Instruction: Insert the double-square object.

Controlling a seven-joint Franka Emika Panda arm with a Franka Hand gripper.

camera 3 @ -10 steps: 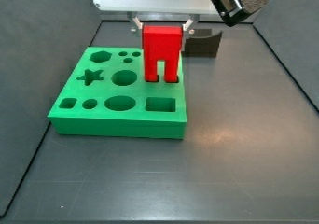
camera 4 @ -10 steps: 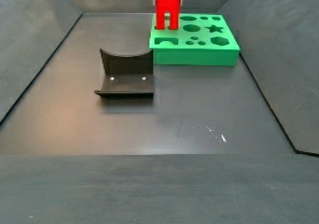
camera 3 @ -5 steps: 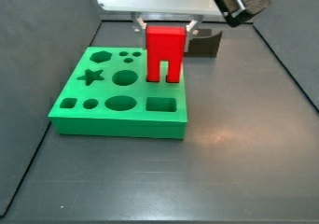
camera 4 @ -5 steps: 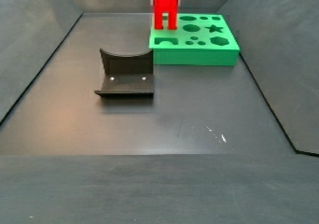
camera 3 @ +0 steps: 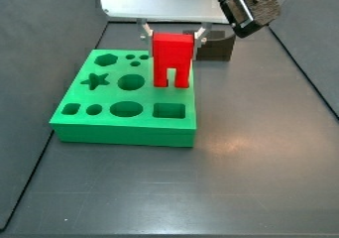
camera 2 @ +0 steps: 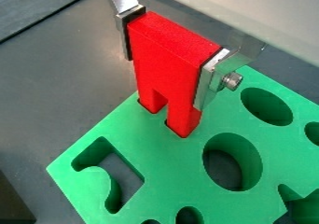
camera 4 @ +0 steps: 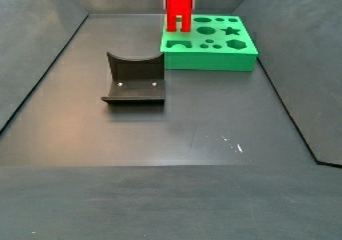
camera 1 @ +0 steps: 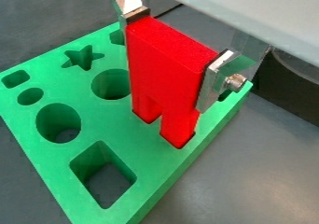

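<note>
The green board lies flat on the dark floor, its star, round and square holes all open and holding nothing. At one edge the gripper is clamped on the double-square object: the silver fingers press the block's upper body from two opposite sides, set only as far apart as the block is wide. The block is bright red, upright, with a solid top and two square legs split by a narrow slot. In both wrist views the leg tips are down at the board's top face near its edge; whether they have entered a hole cannot be told. The fixture stands close to the board on the floor.
</note>
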